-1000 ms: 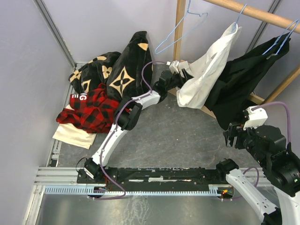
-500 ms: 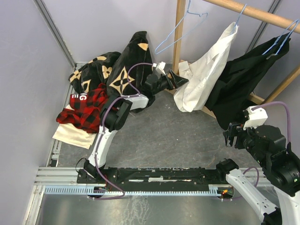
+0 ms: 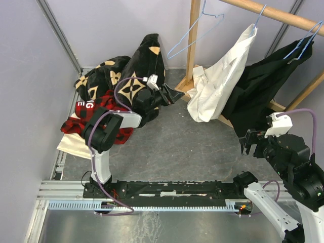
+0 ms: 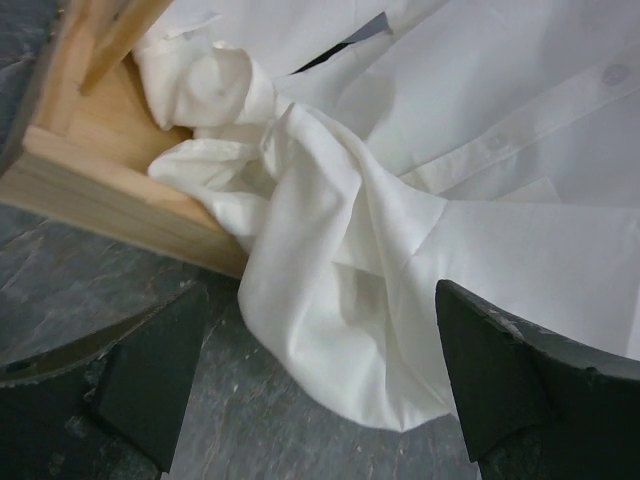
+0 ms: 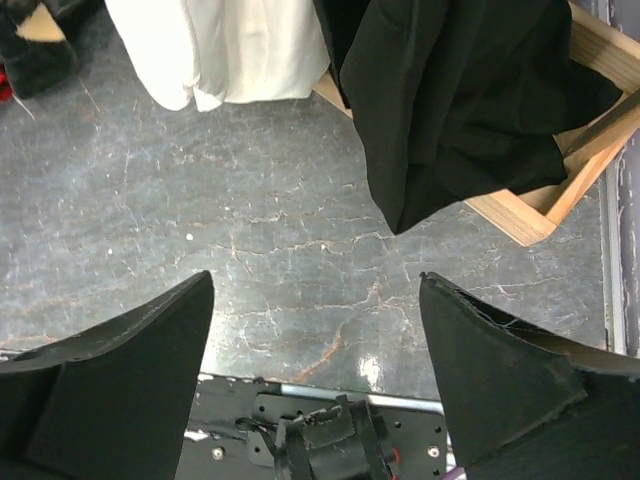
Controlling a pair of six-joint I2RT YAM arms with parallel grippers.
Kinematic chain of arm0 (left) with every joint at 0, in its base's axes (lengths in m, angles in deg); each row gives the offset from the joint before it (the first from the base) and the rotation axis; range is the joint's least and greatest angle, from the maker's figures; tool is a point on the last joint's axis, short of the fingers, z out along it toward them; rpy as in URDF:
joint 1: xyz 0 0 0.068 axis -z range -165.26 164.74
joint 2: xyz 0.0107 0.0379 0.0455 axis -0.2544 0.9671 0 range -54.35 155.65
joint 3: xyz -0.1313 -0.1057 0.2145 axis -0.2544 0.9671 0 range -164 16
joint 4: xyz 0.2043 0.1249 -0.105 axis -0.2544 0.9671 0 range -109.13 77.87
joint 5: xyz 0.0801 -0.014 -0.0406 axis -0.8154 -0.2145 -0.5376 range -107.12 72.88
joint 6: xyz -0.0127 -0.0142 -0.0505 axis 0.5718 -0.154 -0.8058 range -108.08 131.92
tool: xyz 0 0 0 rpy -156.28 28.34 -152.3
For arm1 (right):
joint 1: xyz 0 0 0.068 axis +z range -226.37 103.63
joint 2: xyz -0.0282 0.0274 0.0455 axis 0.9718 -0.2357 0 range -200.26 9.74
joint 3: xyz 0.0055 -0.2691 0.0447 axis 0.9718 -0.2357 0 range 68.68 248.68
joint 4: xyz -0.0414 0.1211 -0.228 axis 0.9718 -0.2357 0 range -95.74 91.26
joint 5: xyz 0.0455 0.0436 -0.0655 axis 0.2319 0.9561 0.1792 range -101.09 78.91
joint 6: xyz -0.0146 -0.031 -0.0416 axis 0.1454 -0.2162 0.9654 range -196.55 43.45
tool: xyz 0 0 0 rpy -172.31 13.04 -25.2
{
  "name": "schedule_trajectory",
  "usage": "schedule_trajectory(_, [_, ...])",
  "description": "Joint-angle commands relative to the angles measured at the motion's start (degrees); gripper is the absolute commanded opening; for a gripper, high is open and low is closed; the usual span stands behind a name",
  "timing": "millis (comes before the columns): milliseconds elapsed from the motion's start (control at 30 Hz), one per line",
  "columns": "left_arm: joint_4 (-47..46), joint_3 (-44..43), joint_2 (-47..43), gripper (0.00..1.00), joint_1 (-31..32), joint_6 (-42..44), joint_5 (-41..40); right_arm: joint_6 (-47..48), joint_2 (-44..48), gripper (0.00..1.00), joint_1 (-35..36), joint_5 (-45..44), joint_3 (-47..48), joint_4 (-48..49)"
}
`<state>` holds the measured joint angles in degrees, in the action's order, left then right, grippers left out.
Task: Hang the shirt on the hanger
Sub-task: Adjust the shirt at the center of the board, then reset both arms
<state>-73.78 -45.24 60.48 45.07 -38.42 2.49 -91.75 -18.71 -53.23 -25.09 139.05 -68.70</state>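
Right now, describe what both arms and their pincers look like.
Left arm and right arm: white links, bulky black joints, a looping purple cable each. Left pincer and right pincer: two matte black, wedge-shaped fingers with scuffed edges.

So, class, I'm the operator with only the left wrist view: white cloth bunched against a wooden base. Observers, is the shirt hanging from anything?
Observer: Yes, from above the shirt hangs under the hanger, whose hook sits over a wooden rail.
Operator: What hangs beside it?
Observer: A plain black garment, to its right in the top view.
Operator: And the right gripper?
Observer: The right gripper is open and empty, above the floor.
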Motion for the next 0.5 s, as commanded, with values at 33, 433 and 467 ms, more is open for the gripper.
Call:
schedule_trajectory(33, [10.01,7.19,-13.43,1.0,-0.28,10.9,-6.54,-5.87,-3.37,0.98,-0.14,-4.37,2.31,4.54])
schedule_trajectory(433, [59.03,9.84,-41.42,0.99,-0.38,22.5,-28.63,-6.24,-10.01,0.99,-0.11,0.78,3.51,4.66])
schedule_trajectory(467, [62.85,9.39,-43.54,0.99,-0.37,23.28,-30.04,-5.64,-9.15,0.99,-0.11,1.61,2.48,6.55])
